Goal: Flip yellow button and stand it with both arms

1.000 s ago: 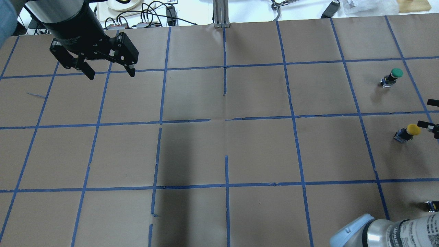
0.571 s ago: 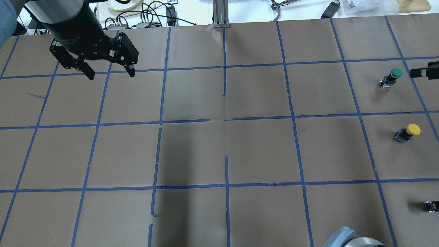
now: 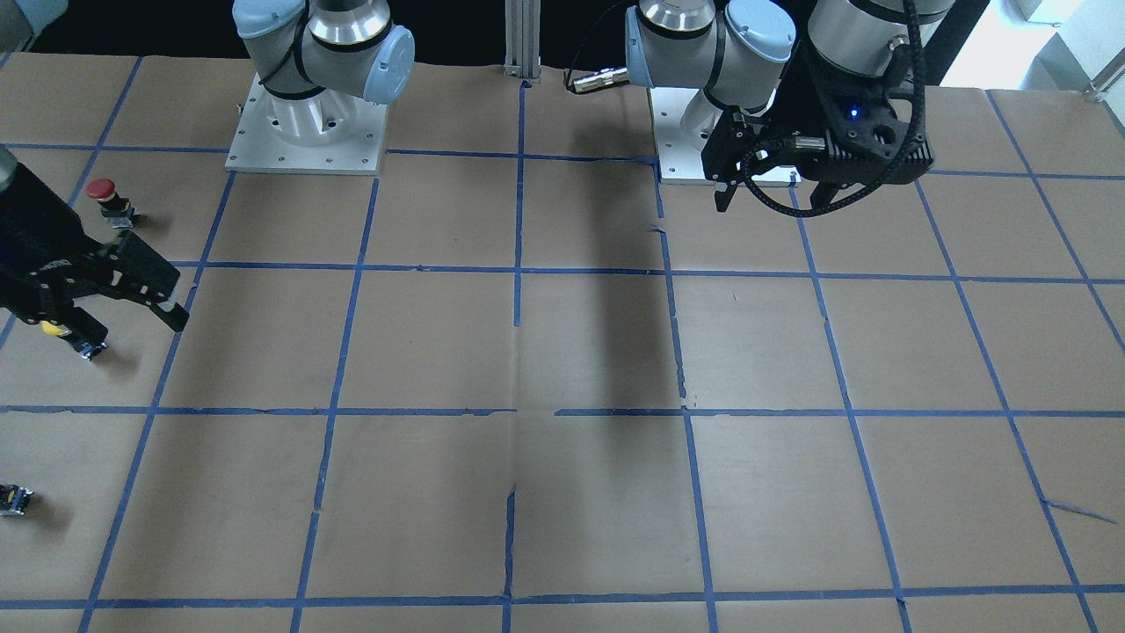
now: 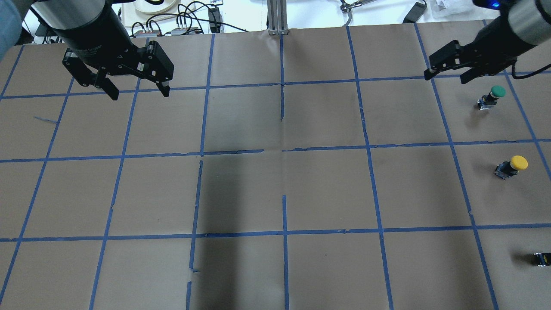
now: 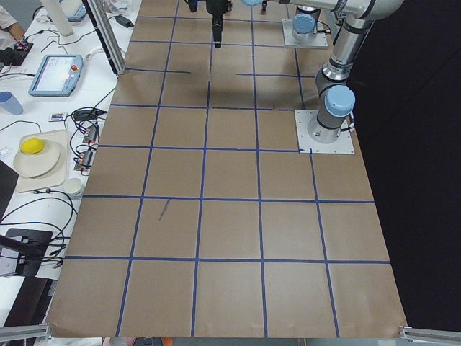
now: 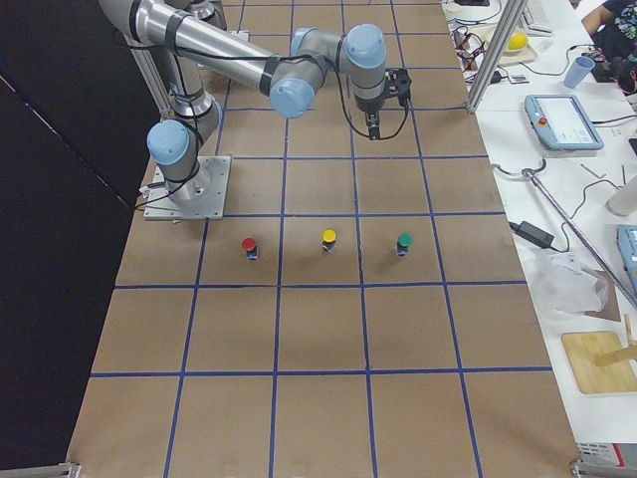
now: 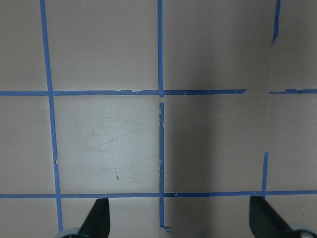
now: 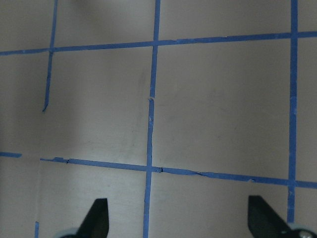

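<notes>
The yellow button (image 4: 512, 165) stands cap up on the brown paper at the right side, alone in its taped square. It also shows in the exterior right view (image 6: 328, 240), and in the front view (image 3: 53, 330) it is partly hidden behind my right gripper. My right gripper (image 4: 444, 79) is open and empty, raised over the far right, beyond the yellow button and apart from it. My left gripper (image 4: 140, 94) is open and empty, high over the far left. Both wrist views show wide-apart fingertips (image 7: 101, 218) (image 8: 99, 218) over bare taped paper.
A green-capped button (image 4: 493, 96) stands just right of my right gripper. A red-capped button (image 6: 249, 246) stands on the robot side of the yellow one. Its small dark body shows at the right edge. Cables and boxes (image 4: 181, 21) lie beyond the far edge.
My right gripper has moved from the right edge beside the yellow button to the far side, and now hangs left of the green button. Its elbow has left the bottom edge. The left arm is still.
</notes>
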